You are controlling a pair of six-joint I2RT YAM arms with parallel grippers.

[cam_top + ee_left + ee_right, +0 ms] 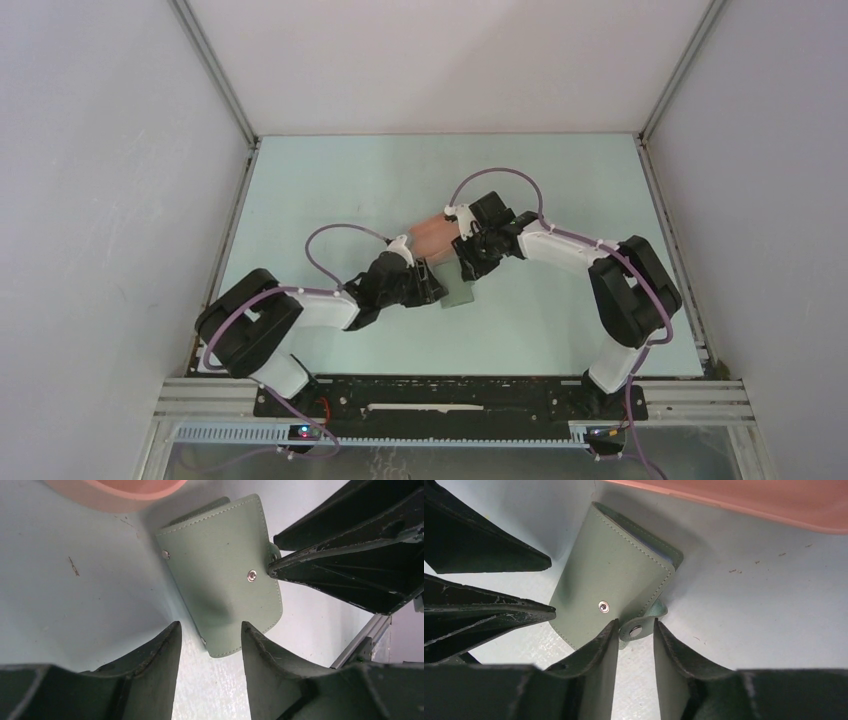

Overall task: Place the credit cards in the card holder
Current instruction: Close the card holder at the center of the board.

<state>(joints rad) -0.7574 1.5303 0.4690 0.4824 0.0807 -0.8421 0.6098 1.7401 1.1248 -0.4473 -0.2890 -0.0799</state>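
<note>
Black bracket plate (450,398) at the near edge of the pale blue-green table (330,180) anchors the two arms. The left arm (290,315) and the right arm (625,290) both bend inward under loops of thin purple cable (335,235), and their wrists meet at the middle of the table. Between them lies the card holder (220,575), a grey-green stitched case, folded over and flat on the surface, with a metal stud (252,575) showing on its cover. The left gripper (210,632) hangs at one short edge of the case with its jaws parted; its fingertips (172,630) flank that edge without clamping it. The right gripper (636,630) stands at the adjoining side, where the holder's small tab (644,622), with its own snap, sits in the gap between the two fingers. The jaws stand narrow about the tab, but whether they truly pinch it I cannot tell. A sliver of darker bluish lining (659,550) peeps from the case's folded side. Just beyond the holder rests the pink tray (435,232), close beside it, and behind that the table runs back to the white walls (450,60) of the enclosure.
</note>
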